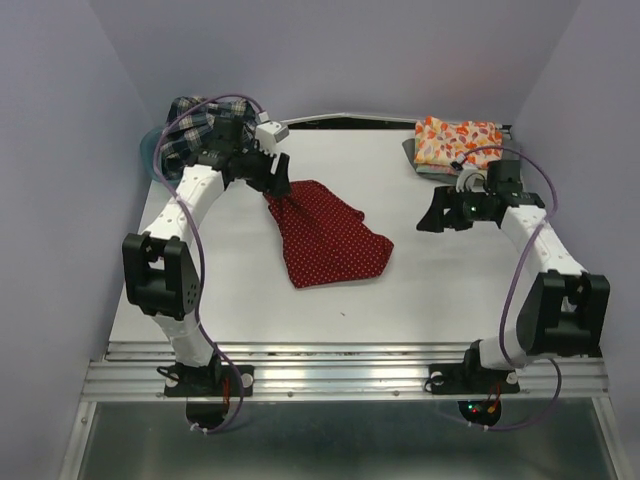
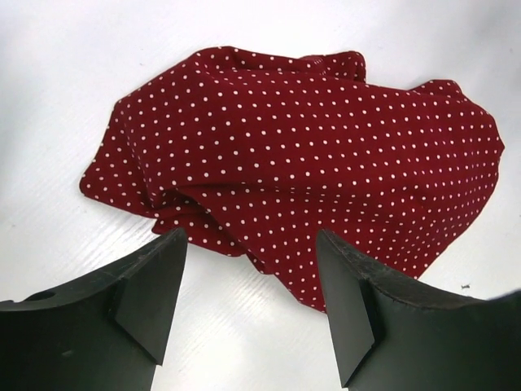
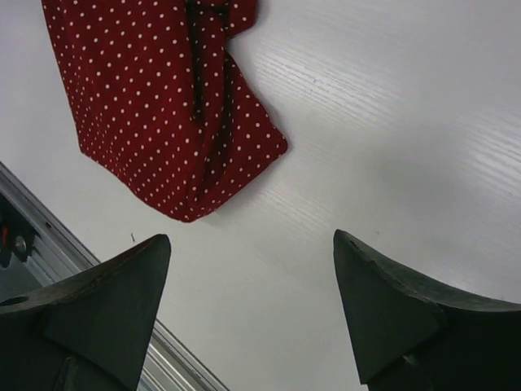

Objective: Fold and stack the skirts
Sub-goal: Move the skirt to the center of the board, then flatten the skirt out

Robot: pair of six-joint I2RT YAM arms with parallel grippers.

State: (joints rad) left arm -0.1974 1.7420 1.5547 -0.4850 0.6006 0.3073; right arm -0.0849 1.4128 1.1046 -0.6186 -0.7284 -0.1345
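white table (image 1: 430,290) is viewed from above; fine grain lines are noted on its top. it is enclosed on three sides by plain pale lavender walls: back wall (image 1: 340,50), left wall (image 1: 50,200), right wall (image 1: 600,150). a ribbed aluminium rail (image 1: 340,375) is fixed along the near edge. a dull grey surface (image 1: 340,445) is seen below it. lighting is even; shadows are soft.

Soft, even light from overhead brightens the white bench (image 1: 420,290); shadows on it are faint, and the metal rail (image 1: 340,352) along its near edge glints.
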